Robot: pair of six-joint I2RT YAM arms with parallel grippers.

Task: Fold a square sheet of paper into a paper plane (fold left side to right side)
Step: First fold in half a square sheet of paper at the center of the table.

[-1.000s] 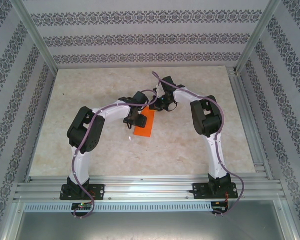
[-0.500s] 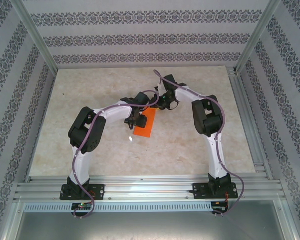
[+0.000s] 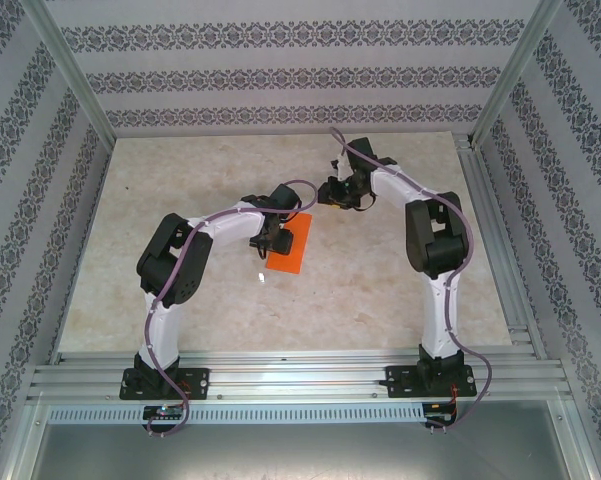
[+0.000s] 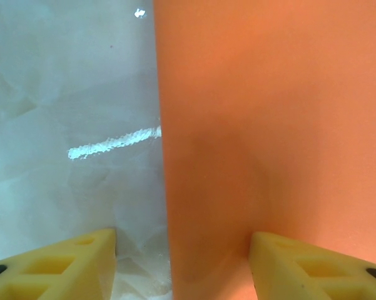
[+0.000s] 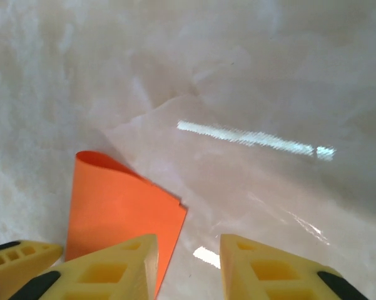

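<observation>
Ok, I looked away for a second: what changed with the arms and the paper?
The right end effector opened and drew back, up and to the right in the top view, off the paper's far corner. The left end effector barely moved and stays open over the paper, which lies where it was.

Marble-look table (image 3: pixel 380 300), patterned walls (image 3: pixel 280 80)

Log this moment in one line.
paper: folded, on table | left gripper: open over its edge | right gripper: open, off paper
</observation>
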